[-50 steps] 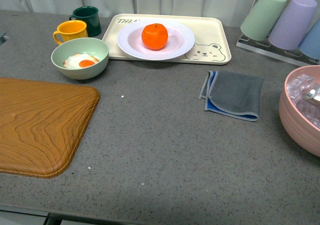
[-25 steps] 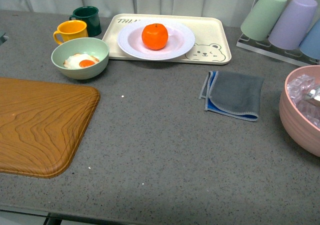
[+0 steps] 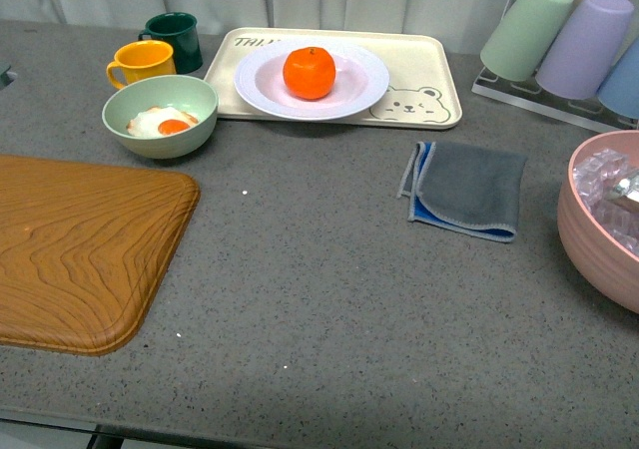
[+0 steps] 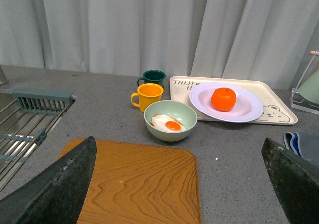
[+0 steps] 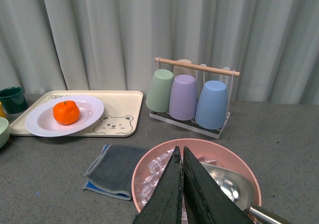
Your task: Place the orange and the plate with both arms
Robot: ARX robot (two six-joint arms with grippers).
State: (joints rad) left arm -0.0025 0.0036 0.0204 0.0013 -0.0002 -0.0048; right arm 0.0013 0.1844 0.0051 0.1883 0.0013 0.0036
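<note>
i'm seeing my left gripper (image 4: 179,184) spread wide and holding nothing, my right gripper (image 5: 181,194) pressed closed and empty above the pink bowl (image 5: 149,167), the orange (image 3: 309,72) sitting in the plate (image 3: 262,80), the plate resting on the bear tray (image 3: 424,90) far back

Lettering appears only on the cream tray (image 3: 429,65), along its far-left corner. In the front view the plate (image 3: 364,80) cuts it off after a few letters. In the left wrist view the same tray (image 4: 279,109) shows dark capitals in two lines, too small to read. No other text, number or brand is legible.
</note>
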